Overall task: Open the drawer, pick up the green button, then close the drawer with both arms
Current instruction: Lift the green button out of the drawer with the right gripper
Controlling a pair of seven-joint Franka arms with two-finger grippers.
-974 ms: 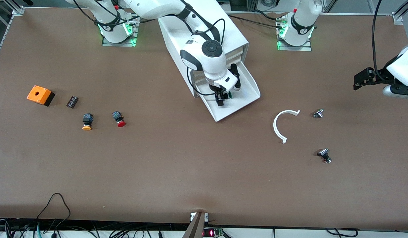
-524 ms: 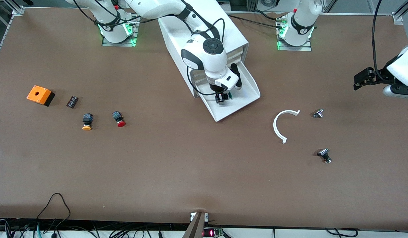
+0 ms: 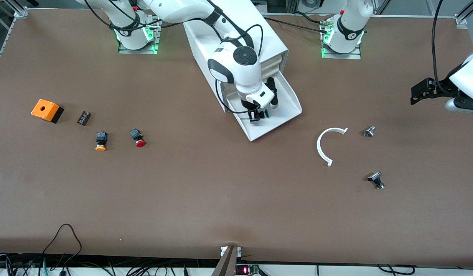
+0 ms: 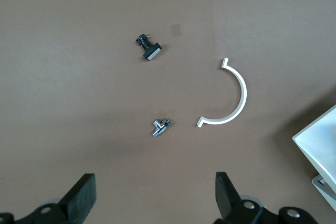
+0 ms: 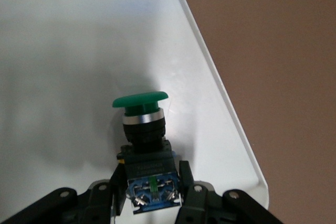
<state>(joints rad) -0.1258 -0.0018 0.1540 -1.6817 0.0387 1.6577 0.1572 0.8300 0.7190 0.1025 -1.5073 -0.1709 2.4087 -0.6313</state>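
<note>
My right end effector point(image 5: 152, 184) grips the button point(image 5: 143, 129) by its black body: light, rigid, cap slick. My left end effector point(image 4: 152, 200) waits open.

A green-capped button point(image 5: 140, 124) with black body and blue base against a white drawer point(image 3: 286, 115); brown table point(image 3: 205, 191); white cabinet point(image 3: 274, 46); white arms with black grippers; an orange box point(image 3: 46, 110); yellow-capped point(image 3: 101, 141) and red-capped point(image 3: 138, 138) buttons; a white arc point(image 3: 326, 145).
</note>
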